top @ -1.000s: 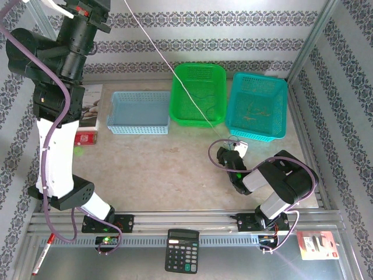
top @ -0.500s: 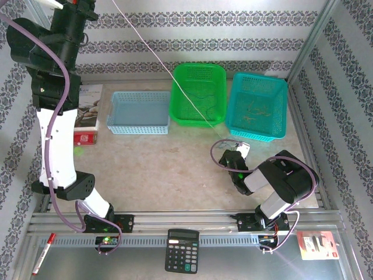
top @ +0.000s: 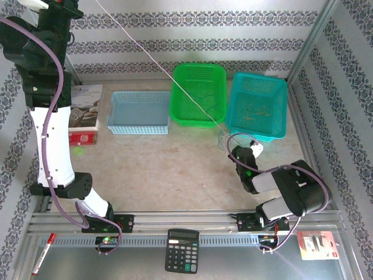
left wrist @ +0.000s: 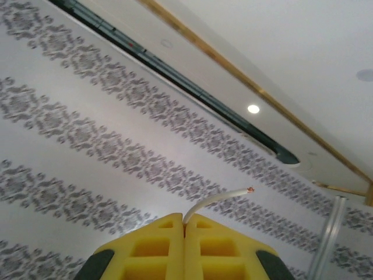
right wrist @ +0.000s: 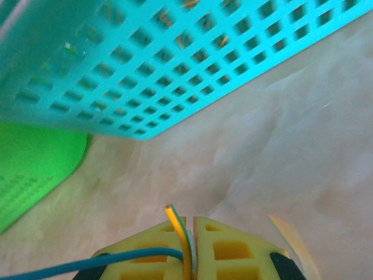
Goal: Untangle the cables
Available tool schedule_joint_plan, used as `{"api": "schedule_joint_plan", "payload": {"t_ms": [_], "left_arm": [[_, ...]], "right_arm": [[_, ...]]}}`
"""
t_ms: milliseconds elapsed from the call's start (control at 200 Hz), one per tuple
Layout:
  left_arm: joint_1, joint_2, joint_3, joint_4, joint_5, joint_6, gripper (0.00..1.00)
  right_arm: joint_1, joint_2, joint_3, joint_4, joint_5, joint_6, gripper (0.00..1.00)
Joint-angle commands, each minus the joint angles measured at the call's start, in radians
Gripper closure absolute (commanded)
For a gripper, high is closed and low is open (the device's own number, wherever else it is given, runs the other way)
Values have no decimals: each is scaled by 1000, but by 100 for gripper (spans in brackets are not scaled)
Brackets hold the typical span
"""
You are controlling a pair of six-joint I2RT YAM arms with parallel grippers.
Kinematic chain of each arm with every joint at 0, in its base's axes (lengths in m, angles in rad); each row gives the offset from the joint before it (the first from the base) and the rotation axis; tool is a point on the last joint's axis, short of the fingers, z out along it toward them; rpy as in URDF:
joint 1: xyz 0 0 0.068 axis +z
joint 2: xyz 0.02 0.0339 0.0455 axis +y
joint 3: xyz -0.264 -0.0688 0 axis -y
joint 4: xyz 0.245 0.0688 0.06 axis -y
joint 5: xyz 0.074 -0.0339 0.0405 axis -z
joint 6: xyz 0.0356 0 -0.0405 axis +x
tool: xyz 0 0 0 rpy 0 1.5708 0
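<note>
A thin white cable (top: 157, 64) runs taut from the top edge down to the table in front of the green basket. In the left wrist view my left gripper (left wrist: 185, 219) is shut on this white cable (left wrist: 218, 197), whose bare end pokes out past the yellow fingertips, high up against the wallpaper. My right gripper (top: 252, 146) sits low on the table by the teal basket's front wall. In the right wrist view this right gripper (right wrist: 191, 224) is shut on a yellow-green wire (right wrist: 175, 219) with a white one beside it. A blue wire (right wrist: 87, 265) leads off left.
Three baskets stand in a row at the back: pale blue (top: 140, 112), green (top: 198, 93) and teal (top: 257, 106). A book (top: 84, 108) lies at the left. A calculator (top: 182, 251), a red pen (top: 42, 256) and a small packet (top: 316, 245) lie along the near rail.
My right gripper has closed on the wires and shifted right towards the teal basket. The left arm has moved to the left, drawing the white cable along.
</note>
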Motion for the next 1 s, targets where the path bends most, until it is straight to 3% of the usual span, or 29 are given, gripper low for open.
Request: {"api": "schedule_joint_plan", "payload": {"t_ms": [0, 345, 570, 734, 999], "left_arm": [[49, -31, -43, 47, -24, -12, 100], [193, -90, -240, 127, 2, -113, 100], [253, -109, -294, 157, 18, -148, 100], [255, -110, -318, 201, 72, -191, 100], [253, -116, -366, 306, 223, -313, 100]], "right_arm": [[-53, -63, -26, -107, -11, 113, 100], [-292, -288, 16, -391, -81, 153, 100], [-420, -263, 18, -419, -170, 144, 100], [-353, -232, 98, -375, -328, 1, 100], [-74, -270, 156, -398, -332, -133, 100]]}}
